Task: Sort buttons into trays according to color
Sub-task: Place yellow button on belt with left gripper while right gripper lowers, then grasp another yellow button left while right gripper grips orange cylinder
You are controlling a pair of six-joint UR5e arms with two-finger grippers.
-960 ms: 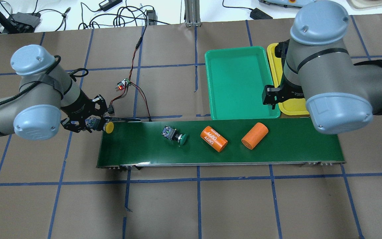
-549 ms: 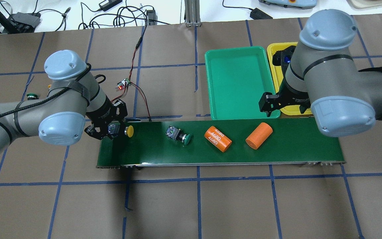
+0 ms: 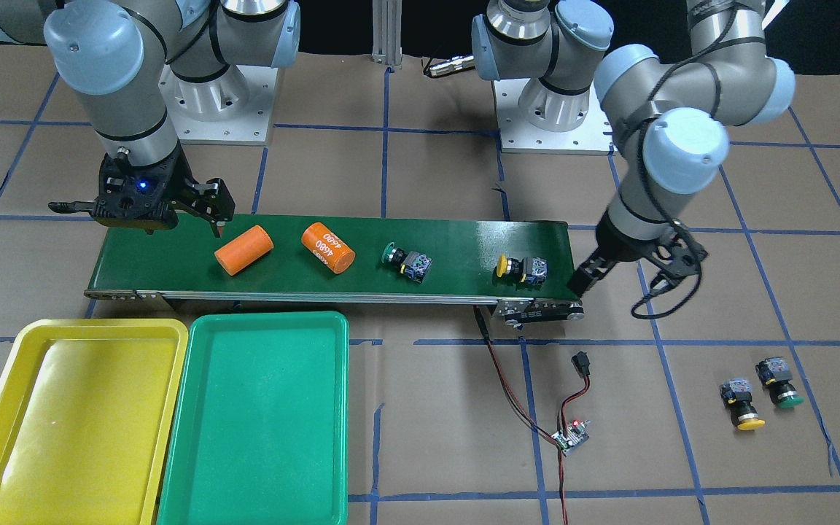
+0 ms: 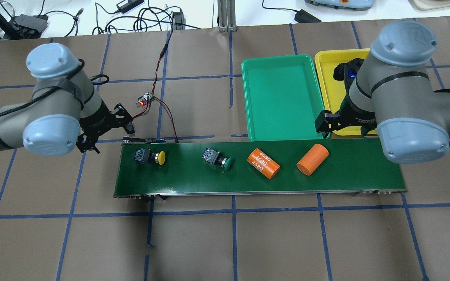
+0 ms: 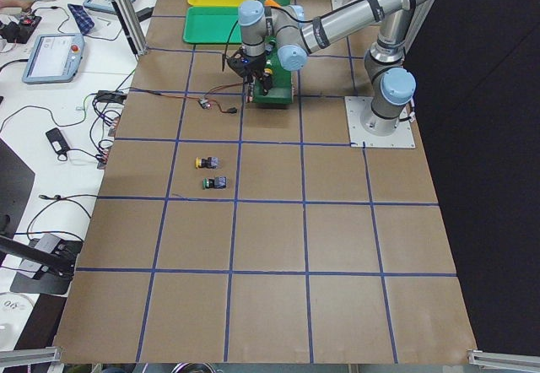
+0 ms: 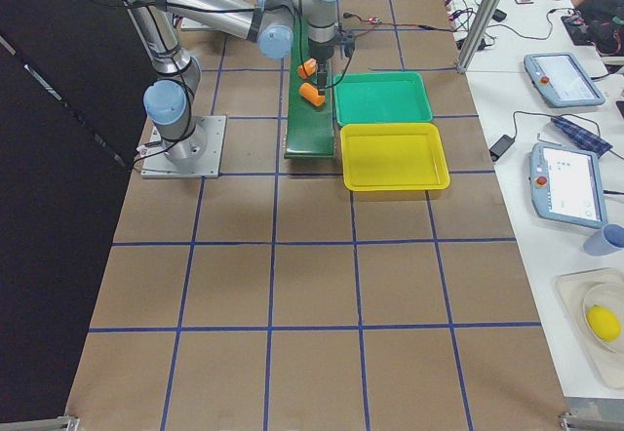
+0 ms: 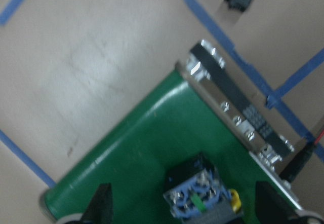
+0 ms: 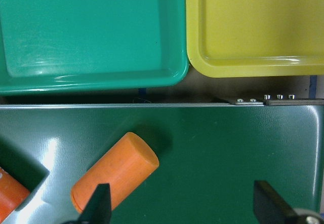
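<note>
Belt [image 4: 346,171]: runs left to right across the table [image 4: 233,242]; carries two cylinders and two buttons.
Trays: green tray [image 4: 279,97] and yellow tray [image 4: 326,74] sit side by side just beyond the belt's right half, with yellow at the right. No button shows in either.
Right gripper [image 4: 344,130]: hangs over the belt's far edge at the tray corners, wrist pointing down. Fingers are spread and hold nothing.
Left gripper [image 4: 111,140]: sits off the belt's far-left corner, pointing almost straight down. Fingers are spread and hold nothing.
Cylinders: marked cylinder [image 4: 263,163] and plain cylinder [image 4: 312,159] lie on the belt, between the right gripper and the buttons.
Green button [image 4: 217,159]: mid-belt, left of both cylinders. Long axis runs along the belt, cap pointing right and slightly near.
Yellow button [image 4: 149,156]: at the belt's left end, just right of the left gripper. Axis runs along the belt, cap right.
Spare buttons: spare yellow button [image 3: 741,402] and spare green button [image 3: 777,380] lie on the table, well left of the belt.
Key relation: the right gripper is nearer the trays, and the green button lies to its left, past both cylinders. A pick probably needs the jaws set across that axis.
</note>
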